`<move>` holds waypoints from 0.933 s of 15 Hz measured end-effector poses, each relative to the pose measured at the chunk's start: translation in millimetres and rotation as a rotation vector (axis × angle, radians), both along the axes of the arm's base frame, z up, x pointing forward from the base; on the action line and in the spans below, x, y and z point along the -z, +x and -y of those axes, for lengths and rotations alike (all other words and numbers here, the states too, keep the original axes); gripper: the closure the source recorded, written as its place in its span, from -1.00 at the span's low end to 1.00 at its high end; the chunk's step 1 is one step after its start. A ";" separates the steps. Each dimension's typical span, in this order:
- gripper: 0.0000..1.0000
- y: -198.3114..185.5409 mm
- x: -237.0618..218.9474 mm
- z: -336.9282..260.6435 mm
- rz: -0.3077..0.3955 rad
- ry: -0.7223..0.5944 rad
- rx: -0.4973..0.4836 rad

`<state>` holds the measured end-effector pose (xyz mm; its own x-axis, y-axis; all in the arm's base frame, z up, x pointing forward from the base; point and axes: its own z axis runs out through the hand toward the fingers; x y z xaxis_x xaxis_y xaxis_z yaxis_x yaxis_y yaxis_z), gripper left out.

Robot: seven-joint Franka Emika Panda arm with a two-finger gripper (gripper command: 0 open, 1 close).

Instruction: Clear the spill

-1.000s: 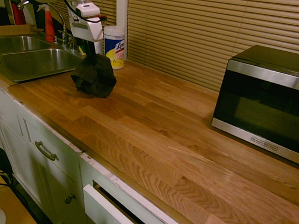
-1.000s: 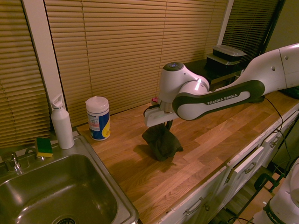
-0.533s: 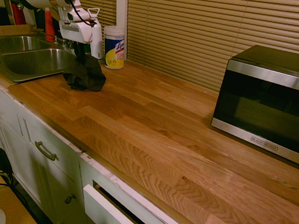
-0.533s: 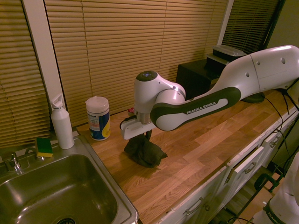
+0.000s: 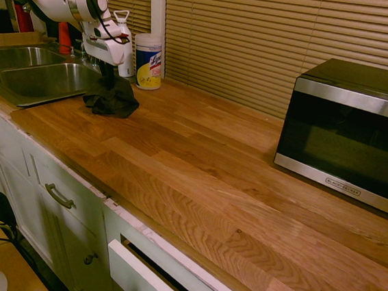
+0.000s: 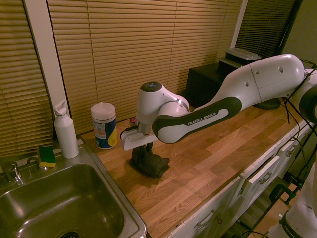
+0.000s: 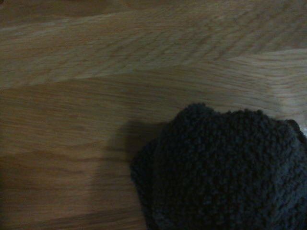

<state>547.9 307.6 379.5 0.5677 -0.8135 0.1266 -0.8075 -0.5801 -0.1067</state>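
With the end effector (image 6: 149,145) clenched on the dark cloth (image 6: 149,162) just below it, wipe the bench (image 6: 198,166) in short, overlapping, level strokes under light pressure; the spill's whereabouts I cannot tell, possibly beneath the cloth.

In the first exterior view, a broad bare stretch of wooden countertop (image 5: 199,160) runs from the dark cloth (image 5: 112,98), left of centre, to the microwave (image 5: 350,133) at the right edge, passable throughout. The microwave blocks the far right. Behind the cloth, upper left, the wipes canister (image 5: 148,62) and white bottle (image 5: 125,49) stand in the way. In the second exterior view, the arm (image 6: 198,119) spans the space from centre to upper right.
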 end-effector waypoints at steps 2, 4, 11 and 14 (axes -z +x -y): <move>-1.00 2.3 1.5 3.0 -0.002 0.003 0.008; -1.00 3.2 1.4 3.9 -0.001 0.004 0.010; -1.00 -5.9 -45.3 4.9 0.044 0.005 0.018; -1.00 -17.9 -78.5 10.1 0.072 -0.003 0.028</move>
